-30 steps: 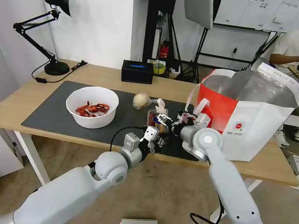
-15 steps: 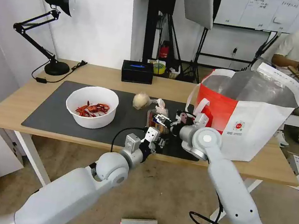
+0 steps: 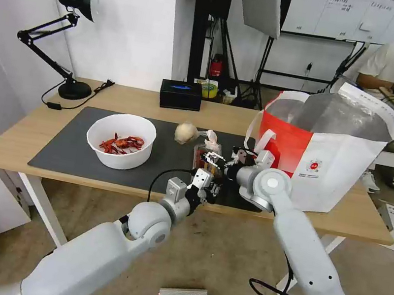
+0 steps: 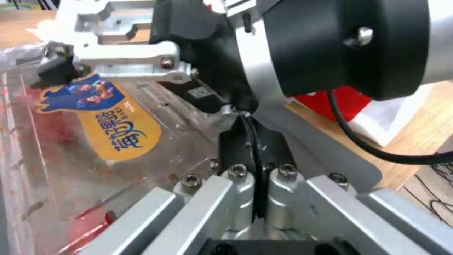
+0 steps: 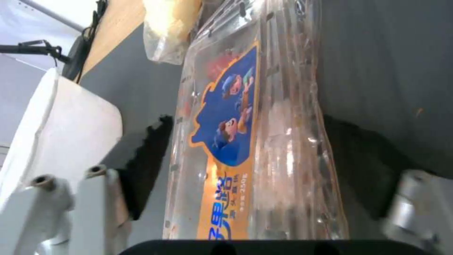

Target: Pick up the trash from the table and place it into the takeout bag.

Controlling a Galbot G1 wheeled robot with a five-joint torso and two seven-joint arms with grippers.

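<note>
Right wrist view: the right gripper (image 5: 245,198) straddles the clear tray (image 5: 245,134) on the mat, fingers wide. Left gripper (image 3: 206,181), pinched narrow, waits beside. Grasp phase; closing seems next.

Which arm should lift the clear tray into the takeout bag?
Right, probably: the right tool, open, straddles the clear plastic tray, and the takeout bag stands on that side. The left tool is shut.
</note>
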